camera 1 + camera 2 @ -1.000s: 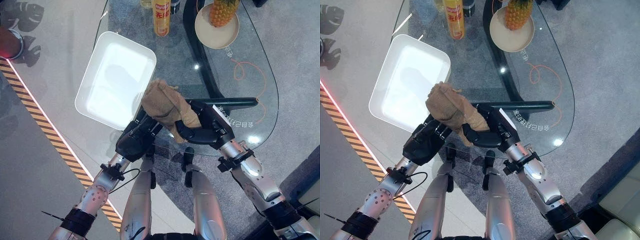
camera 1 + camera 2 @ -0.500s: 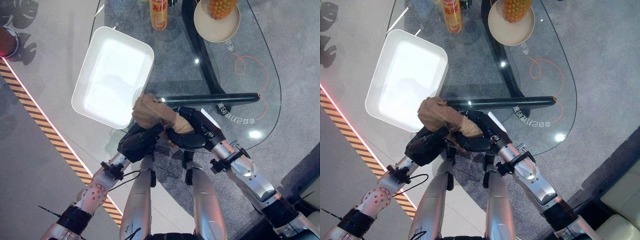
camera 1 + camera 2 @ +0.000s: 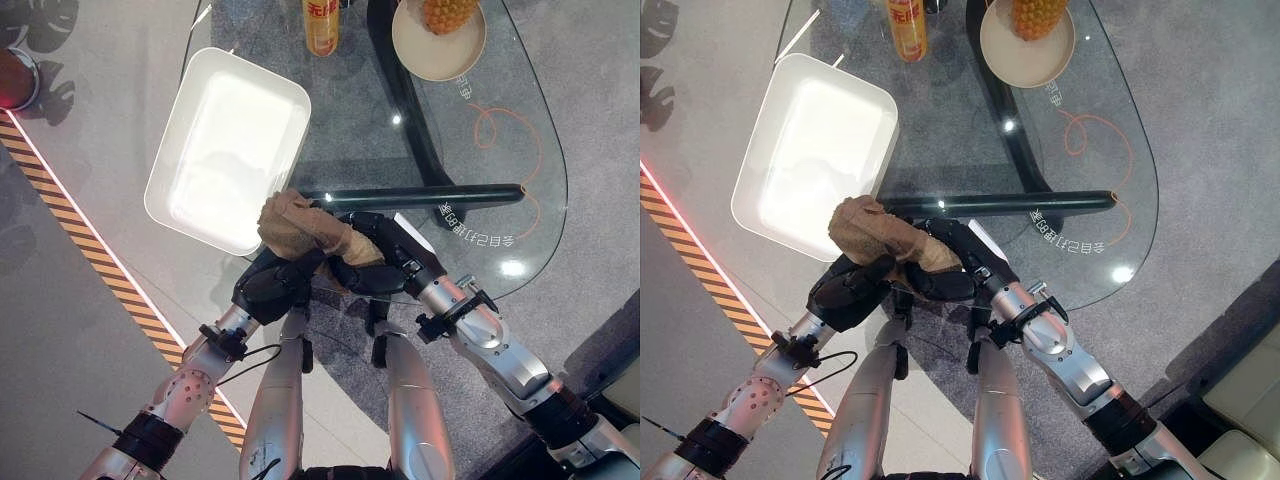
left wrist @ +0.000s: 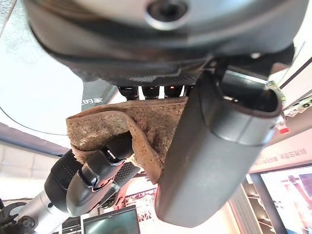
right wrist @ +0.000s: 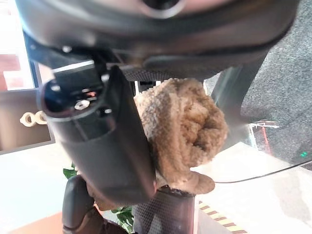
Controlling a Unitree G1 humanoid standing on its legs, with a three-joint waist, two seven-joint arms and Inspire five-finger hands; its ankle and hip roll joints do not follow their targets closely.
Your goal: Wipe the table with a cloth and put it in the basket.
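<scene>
A crumpled brown cloth (image 3: 300,225) is held well above the glass table's (image 3: 350,120) near edge, at the near right corner of the white rectangular basket (image 3: 230,140). My left hand (image 3: 268,290) is open against the cloth from below left. My right hand (image 3: 378,268) grips its right side. In the left wrist view the cloth (image 4: 141,126) lies between my open thumb (image 4: 214,156) and fingers, and the right hand's fingers (image 4: 92,175) curl into it. The right wrist view shows the cloth (image 5: 183,131) bunched against that hand's thumb (image 5: 107,141).
A yellow bottle (image 3: 320,22) and a plate (image 3: 430,65) with a pineapple stand at the table's far end. A black bar (image 3: 430,193) of the table frame runs under the glass beside my right hand. A striped line (image 3: 90,260) crosses the floor on the left.
Both hands have carried the cloth a little left and back toward the table's near edge, from the bar to the basket's corner. The view has shifted slightly.
</scene>
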